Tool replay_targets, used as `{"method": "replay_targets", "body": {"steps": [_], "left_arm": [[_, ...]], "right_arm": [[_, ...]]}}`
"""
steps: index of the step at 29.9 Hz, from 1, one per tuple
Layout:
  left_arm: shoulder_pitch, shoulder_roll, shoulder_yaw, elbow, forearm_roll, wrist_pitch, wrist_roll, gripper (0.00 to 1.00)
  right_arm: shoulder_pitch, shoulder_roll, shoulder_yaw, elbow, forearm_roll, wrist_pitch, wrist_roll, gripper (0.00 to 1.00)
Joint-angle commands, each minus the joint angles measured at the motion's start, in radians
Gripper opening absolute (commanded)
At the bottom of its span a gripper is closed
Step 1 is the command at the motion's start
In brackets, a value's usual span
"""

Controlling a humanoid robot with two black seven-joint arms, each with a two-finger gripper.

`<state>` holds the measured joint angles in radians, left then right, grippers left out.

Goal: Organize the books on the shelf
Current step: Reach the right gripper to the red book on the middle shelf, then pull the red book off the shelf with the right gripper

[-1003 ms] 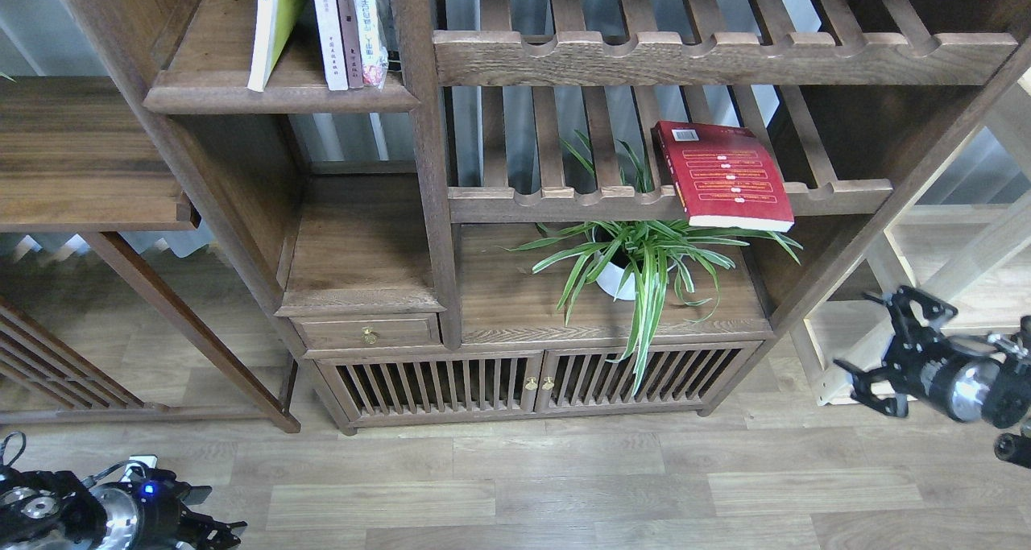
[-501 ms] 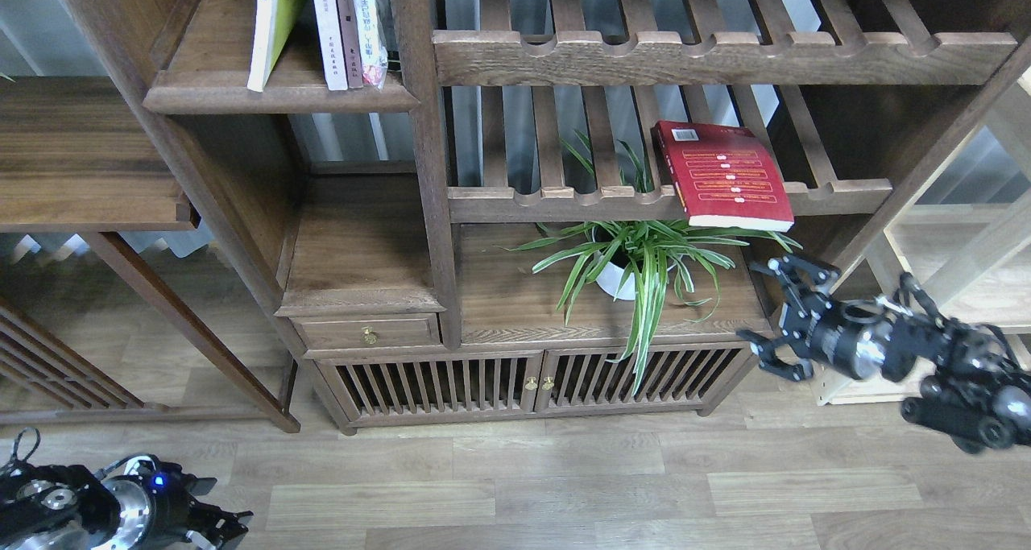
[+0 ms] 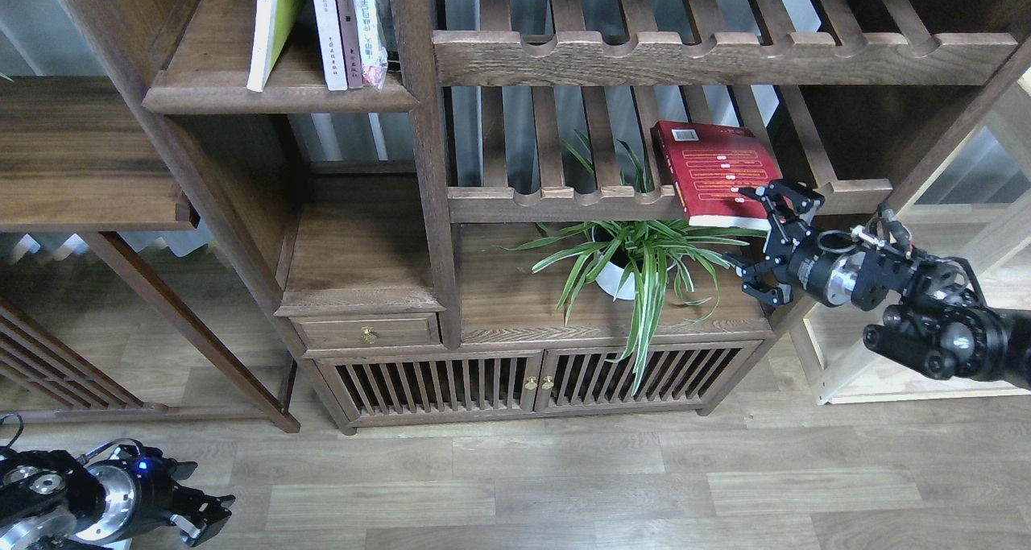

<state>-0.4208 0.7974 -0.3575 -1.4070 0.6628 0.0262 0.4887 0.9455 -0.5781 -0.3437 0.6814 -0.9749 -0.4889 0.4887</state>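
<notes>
A red book (image 3: 713, 175) with yellow text bands lies flat on the right of a slatted rack, its front edge hanging over the rail. My right gripper (image 3: 747, 238) is open at the book's front right corner, with the upper finger (image 3: 765, 192) over the cover and the lower finger (image 3: 757, 288) below the rail. The solid dark-brown shelf (image 3: 282, 99) is at the top left. A white book with a yellow-green cover (image 3: 270, 26) and a pale lavender-white book (image 3: 326, 26) stand on it. My left gripper (image 3: 201, 514) is low at the bottom left, dark and small.
A thin brown-spined book (image 3: 348, 26) and a plastic-wrapped book (image 3: 368, 26) stand beside the lavender one. A spider plant in a white pot (image 3: 624, 280) sits under the red book. A second slatted rack (image 3: 717, 55) runs above. A pale wood rack (image 3: 838, 373) stands at the right.
My right arm has come in from the far right, moving left and up until its open gripper reached the red book's front corner. The left gripper shifted slightly near the floor.
</notes>
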Motion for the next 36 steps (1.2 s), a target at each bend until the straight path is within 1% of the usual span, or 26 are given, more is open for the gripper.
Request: {"method": "replay_targets", "body": {"steps": [1,3,8,11,13,14,15,17,18,19,21,24,28,32,36], "left_arm": [[-0.006,-0.001,0.000,0.008,-0.002,0.000,0.000,0.69],[-0.007,-0.001,-0.001,0.008,-0.002,0.000,0.000,0.69],[-0.006,-0.001,-0.001,0.013,0.000,0.000,0.000,0.69],[-0.006,-0.001,-0.001,0.014,0.000,0.000,0.000,0.69],[-0.006,-0.001,-0.001,0.014,0.000,0.000,0.000,0.69],[-0.006,-0.001,-0.001,0.014,0.000,0.000,0.000,0.69],[-0.007,-0.001,-0.001,0.014,0.000,0.000,0.000,0.69],[-0.007,-0.001,-0.001,0.014,0.000,0.000,0.000,0.69],[-0.007,-0.001,-0.001,0.014,0.000,0.000,0.000,0.69],[-0.006,-0.001,-0.001,0.014,0.000,0.000,0.000,0.69],[-0.006,0.000,0.000,0.014,0.000,0.000,0.000,0.69],[-0.004,0.000,0.000,0.016,0.000,0.000,0.000,0.69],[-0.001,0.002,0.000,0.020,0.000,0.000,0.000,0.69],[0.000,0.002,0.000,0.023,0.000,0.001,-0.001,0.69],[-0.001,-0.007,0.000,0.062,0.001,0.009,-0.010,0.69]], "right_arm": [[-0.002,0.047,-0.003,-0.072,0.041,0.000,0.000,0.98],[-0.002,0.061,-0.003,-0.108,0.047,0.000,0.000,0.98],[-0.002,0.072,-0.001,-0.143,0.059,0.000,0.000,0.97],[-0.002,0.095,-0.005,-0.187,0.059,0.000,0.000,0.90],[-0.005,0.103,-0.011,-0.210,0.059,0.000,0.000,0.80],[-0.008,0.103,-0.011,-0.210,0.059,0.000,0.000,0.73],[-0.010,0.103,-0.012,-0.210,0.059,0.000,0.000,0.62],[-0.011,0.103,-0.015,-0.209,0.058,0.000,0.000,0.45],[-0.011,0.103,-0.015,-0.207,0.058,0.000,0.000,0.41],[-0.011,0.101,-0.015,-0.206,0.061,0.000,0.000,0.40],[-0.013,0.101,-0.015,-0.203,0.059,0.000,0.000,0.32],[-0.011,0.100,-0.012,-0.201,0.062,0.000,0.000,0.09],[-0.011,0.092,-0.003,-0.192,0.079,0.000,0.000,0.00],[-0.014,0.072,0.000,-0.134,0.122,0.000,0.000,0.00],[-0.013,0.006,0.017,-0.034,0.145,0.000,0.000,0.00]]}}
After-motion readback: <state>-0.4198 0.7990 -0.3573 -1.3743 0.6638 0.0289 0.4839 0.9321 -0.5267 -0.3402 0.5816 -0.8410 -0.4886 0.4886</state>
